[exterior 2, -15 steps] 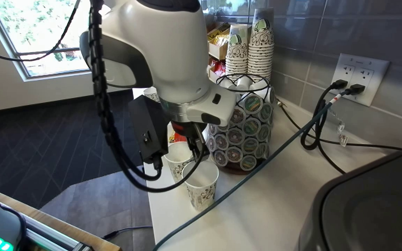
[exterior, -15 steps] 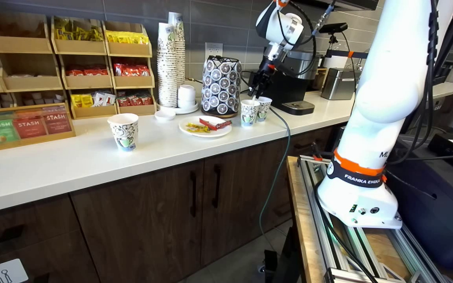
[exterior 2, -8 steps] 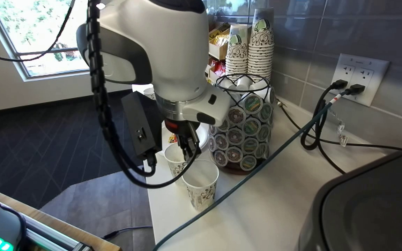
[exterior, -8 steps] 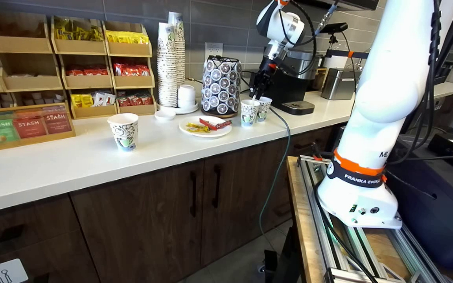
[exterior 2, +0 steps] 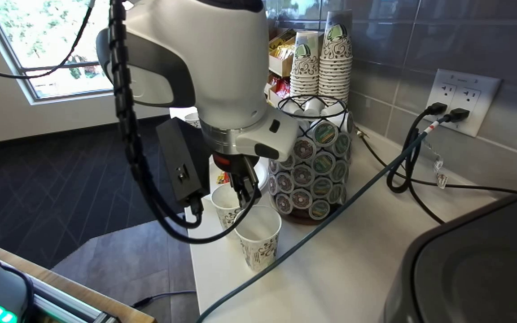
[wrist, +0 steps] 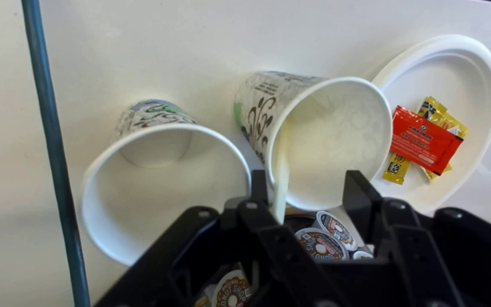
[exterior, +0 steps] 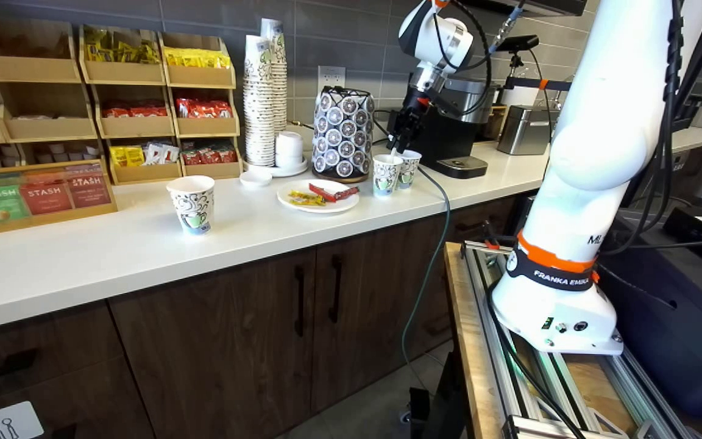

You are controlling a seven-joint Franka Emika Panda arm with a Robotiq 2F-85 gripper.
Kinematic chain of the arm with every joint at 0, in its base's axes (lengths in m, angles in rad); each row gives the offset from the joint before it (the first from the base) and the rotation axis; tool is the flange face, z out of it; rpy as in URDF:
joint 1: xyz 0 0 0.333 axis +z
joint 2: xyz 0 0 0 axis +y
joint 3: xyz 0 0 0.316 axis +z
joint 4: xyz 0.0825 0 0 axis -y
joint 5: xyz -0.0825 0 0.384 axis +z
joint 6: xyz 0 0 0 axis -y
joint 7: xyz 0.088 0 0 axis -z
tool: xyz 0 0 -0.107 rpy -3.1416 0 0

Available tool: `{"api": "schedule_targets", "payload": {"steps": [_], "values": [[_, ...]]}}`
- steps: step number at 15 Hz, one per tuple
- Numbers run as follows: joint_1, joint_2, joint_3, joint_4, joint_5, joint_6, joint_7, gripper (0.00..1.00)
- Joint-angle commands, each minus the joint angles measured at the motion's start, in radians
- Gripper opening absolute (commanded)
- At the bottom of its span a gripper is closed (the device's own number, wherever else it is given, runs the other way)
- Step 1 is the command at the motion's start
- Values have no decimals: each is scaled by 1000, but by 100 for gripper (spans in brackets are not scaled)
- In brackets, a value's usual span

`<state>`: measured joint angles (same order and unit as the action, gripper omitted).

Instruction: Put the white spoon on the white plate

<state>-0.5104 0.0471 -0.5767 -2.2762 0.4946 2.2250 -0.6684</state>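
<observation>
The white spoon [wrist: 281,187] stands in a patterned paper cup [wrist: 254,108], its handle leaning out over the rim. In an exterior view its handle end [exterior: 393,152] shows under the gripper [exterior: 401,141]. In the wrist view my gripper [wrist: 306,181] is open around the handle, which lies close to the left finger [wrist: 259,183]; I cannot tell whether they touch. The right finger [wrist: 360,192] stands well apart from it. The spoon's lower part is blurred inside the cup. A small round shallow white plate [exterior: 255,178] sits farther back on the counter.
A larger white plate [wrist: 480,102] holds red and yellow packets beside the spoon's cup. A second cup [exterior 2: 258,237] stands close by. A coffee pod rack [exterior 2: 312,166] is behind them. A cable [exterior 2: 330,213] crosses the counter. A coffee maker [exterior: 442,125] stands beyond.
In an exterior view my gripper has shifted slightly left over the cups, then stayed nearly still. The cups and plates have not moved.
</observation>
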Motion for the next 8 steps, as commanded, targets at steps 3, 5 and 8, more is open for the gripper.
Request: {"api": "schedule_targets", "payload": {"steps": [3,5,8], "values": [[-13,13,22,-2,49,34,-57,37],[-15,19,27,-1,71,33,-68,32],[-18,28,34,1,85,38,-83,36]]}}
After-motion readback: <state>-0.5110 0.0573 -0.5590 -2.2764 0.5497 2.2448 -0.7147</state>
